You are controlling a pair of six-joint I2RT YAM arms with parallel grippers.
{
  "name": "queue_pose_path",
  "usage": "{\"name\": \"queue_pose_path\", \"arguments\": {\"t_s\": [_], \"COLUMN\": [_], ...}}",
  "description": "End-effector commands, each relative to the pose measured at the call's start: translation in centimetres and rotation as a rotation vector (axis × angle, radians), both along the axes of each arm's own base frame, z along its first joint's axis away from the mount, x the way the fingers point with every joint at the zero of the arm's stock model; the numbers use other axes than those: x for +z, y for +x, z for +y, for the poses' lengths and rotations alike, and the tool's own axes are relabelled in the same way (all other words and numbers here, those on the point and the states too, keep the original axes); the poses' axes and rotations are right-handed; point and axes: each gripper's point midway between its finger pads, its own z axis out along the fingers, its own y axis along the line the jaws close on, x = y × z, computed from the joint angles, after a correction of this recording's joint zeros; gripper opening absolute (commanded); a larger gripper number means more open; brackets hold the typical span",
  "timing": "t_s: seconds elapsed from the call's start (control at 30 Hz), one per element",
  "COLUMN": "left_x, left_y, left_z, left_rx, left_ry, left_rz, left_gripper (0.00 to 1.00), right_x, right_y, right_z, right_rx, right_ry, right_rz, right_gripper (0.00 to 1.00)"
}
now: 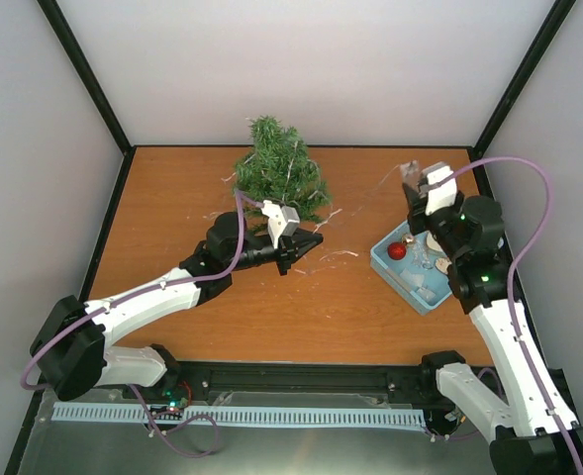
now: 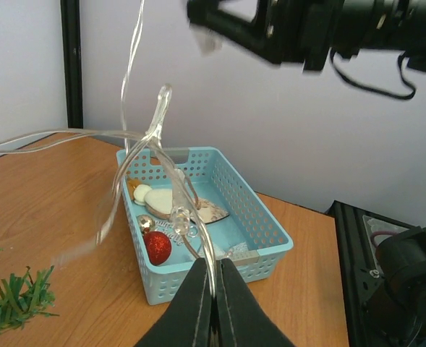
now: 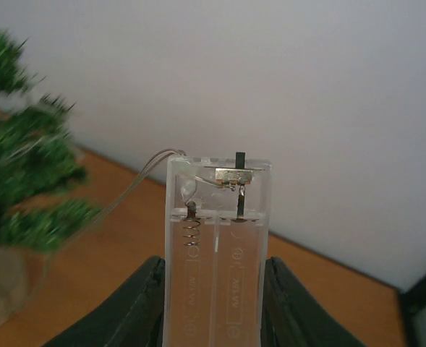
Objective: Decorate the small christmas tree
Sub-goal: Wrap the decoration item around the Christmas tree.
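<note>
Placement of small christmas tree: bushy dark green cone-shaped artificial conifer, upright at the back middle of the orange-brown wooden table, close to the rear wall; its branches show blurred at the left of the right wrist view, and a few needle tips at the lower left of the left wrist view.
State of left gripper: black fingers pressed together, pinching a thin clear plastic light string that rises from between the fingertips and loops upward.
Position of left gripper: just in front of the tree's lower right branches, pointing toward the right side of the table.
Run of light string: loose transparent strands lie near the tree and stretch through the air toward the right arm.
State of right gripper: jaws partly closed, clamped on both long sides of a clear rectangular plastic battery box, which stands upright between them.
Detail of battery box: coil spring, small black switch and thin wires visible through the casing; no cells seen inside.
Position of right gripper: raised above the far end of a light blue perforated plastic basket near the table's right edge.
Contents of basket: shiny red ball ornament, cream-coloured pieces and small silvery items; exact shapes hard to tell.
</note>
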Motion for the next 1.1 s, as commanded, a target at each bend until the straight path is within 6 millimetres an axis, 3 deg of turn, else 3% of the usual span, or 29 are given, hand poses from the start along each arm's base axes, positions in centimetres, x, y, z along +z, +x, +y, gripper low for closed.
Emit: {"name": "queue_pose_path", "arguments": {"t_s": [0.0, 0.2, 0.37, 0.67, 1.07], "left_x": [2.9, 3.3, 3.7, 4.1, 4.1], "left_y": [-0.7, -0.8, -0.7, -0.7, -1.2], "left_z": [-0.2, -0.2, -0.3, -0.6, -0.7], "left_rx": [-0.031, -0.030, -0.032, -0.044, -0.075], "left_ry": [-0.070, -0.079, -0.092, -0.100, -0.090], "left_rz": [-0.047, -0.052, -0.053, -0.052, -0.031], "left_gripper": [0.01, 0.01, 0.01, 0.01, 0.02], "right_x": [-4.2, -9.9, -12.2, -14.5, -13.8], "right_y": [-1.1, -1.7, -2.6, -2.8, -1.5], "right_z": [3.7, 7.1, 9.1, 11.5, 13.2], "right_rx": [0.219, 0.454, 0.610, 0.716, 0.829], "right_ry": [0.056, 0.002, -0.030, -0.180, -0.461], "right_rz": [0.140, 0.302, 0.343, 0.305, -0.047], "right_gripper": [0.15, 0.15, 0.14, 0.14, 0.10]}}
